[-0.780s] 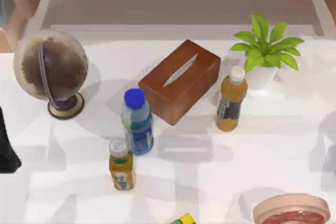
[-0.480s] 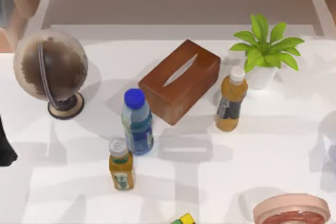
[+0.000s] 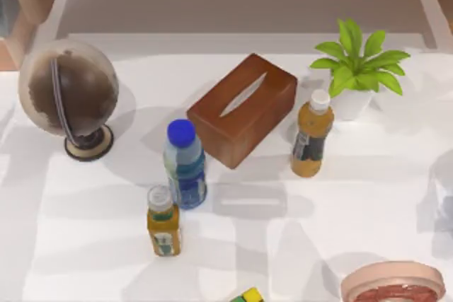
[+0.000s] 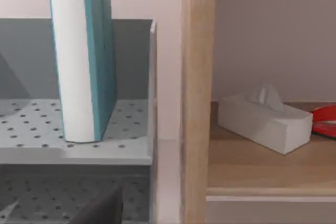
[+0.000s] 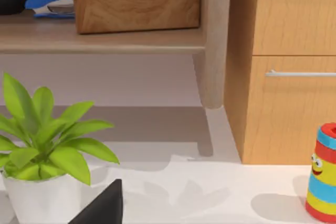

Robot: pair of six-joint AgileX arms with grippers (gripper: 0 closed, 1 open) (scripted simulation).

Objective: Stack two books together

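A teal book [image 4: 86, 56] with a white page edge stands upright on a grey perforated rack [image 4: 31, 129]; the left wrist view looks at it from close by. A dark part of my left gripper [image 4: 100, 208] shows at that picture's lower edge, below the rack's shelf and apart from the book. A dark part of my right gripper [image 5: 102, 205] shows in the right wrist view, near the potted plant [image 5: 39, 145], holding nothing that I can see.
On the white table stand a globe [image 3: 69, 97], a wooden tissue box [image 3: 242, 107], a blue bottle [image 3: 185, 164], two yellow bottles [image 3: 163, 221] [image 3: 311, 134], the plant [image 3: 357, 68] and a pink-rimmed dish [image 3: 393, 284]. A wooden post [image 4: 197, 98] and a white tissue box [image 4: 265, 121] are to the right of the rack.
The dark shape of my left arm at the top view's left edge slid out of that view. The shadows on the table shifted. The table's objects have not moved.
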